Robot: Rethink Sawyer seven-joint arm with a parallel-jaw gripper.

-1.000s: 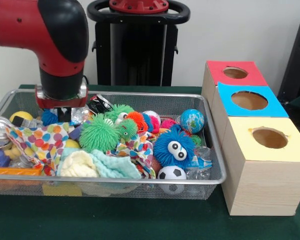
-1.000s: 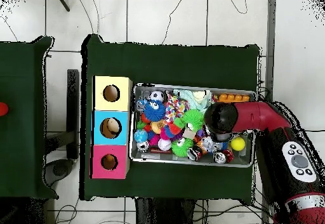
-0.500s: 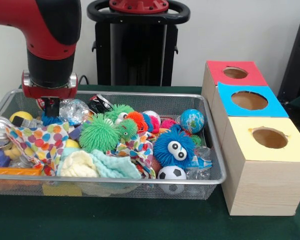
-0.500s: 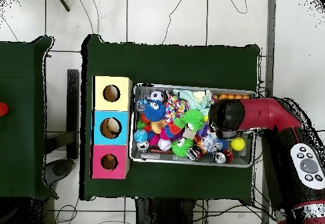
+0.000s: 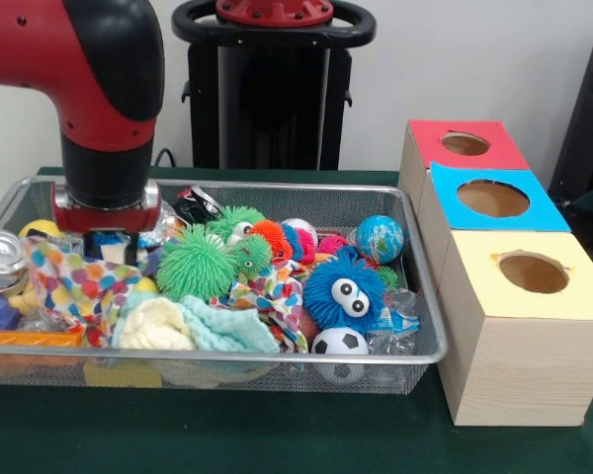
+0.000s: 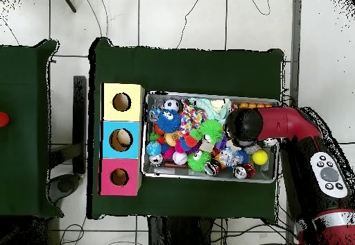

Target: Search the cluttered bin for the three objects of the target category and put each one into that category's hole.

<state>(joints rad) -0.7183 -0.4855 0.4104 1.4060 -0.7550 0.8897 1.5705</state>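
The wire-mesh bin (image 5: 277,186) is full of toys and also shows in the overhead view (image 6: 208,178). My gripper (image 5: 107,247) hangs from the red arm at the bin's left end, low among the clutter by a polka-dot cloth (image 5: 79,281). Its tips are buried, so its state does not show. A crushed can with a shiny silver end (image 5: 0,251) lies at the bin's far left, beside the gripper. A black-and-red can (image 5: 196,204) lies at the back rim, right of the gripper. The red-topped box's hole (image 5: 465,144) is at the far right and also shows overhead (image 6: 119,177).
Blue-topped (image 5: 492,197) and yellow-topped (image 5: 534,273) boxes stand in front of the red one. The bin holds green spiky balls (image 5: 193,265), a blue fuzzy toy with eyes (image 5: 344,288), a small football (image 5: 338,343), a globe ball (image 5: 380,237) and folded cloths (image 5: 193,326). In the overhead view the arm's wrist (image 6: 243,125) covers the gripper.
The arm shifted left and rose, then came back slightly right and down. The polka-dot cloth shifted, and the silver can at the left is more exposed.
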